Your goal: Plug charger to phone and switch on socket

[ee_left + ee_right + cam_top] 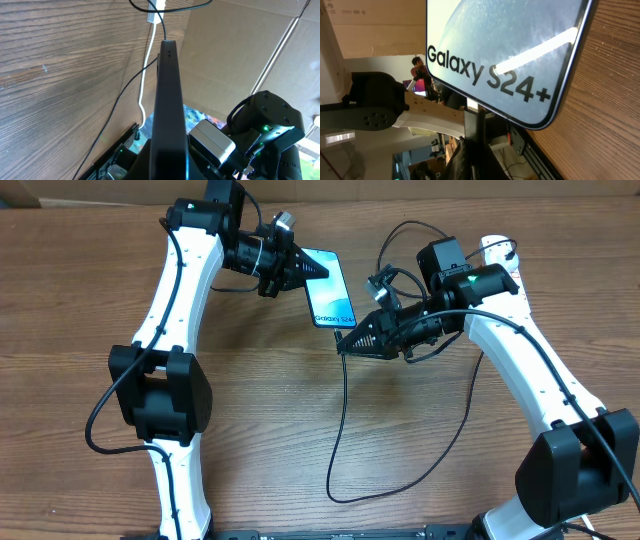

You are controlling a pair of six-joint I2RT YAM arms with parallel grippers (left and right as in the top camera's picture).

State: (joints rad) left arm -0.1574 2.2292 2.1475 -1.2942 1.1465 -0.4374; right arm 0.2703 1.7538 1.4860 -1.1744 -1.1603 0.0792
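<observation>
wood-grain table [280, 420] | left tool [308, 272] clamps slim phone [330, 300] | right tool [347, 347] pinches thin charger [343, 410]

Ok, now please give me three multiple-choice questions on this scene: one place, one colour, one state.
1. Where is the phone? A) lying apart from both arms B) in the left tool C) inside a box
2. The charger cable's colour? A) white B) red C) black
3. The right tool is: A) wide open B) shut on the charger C) out of view
Answers: B, that tool grips its edge; C, the overhead view shows a thin black line; B, it pinches the connector end.
</observation>
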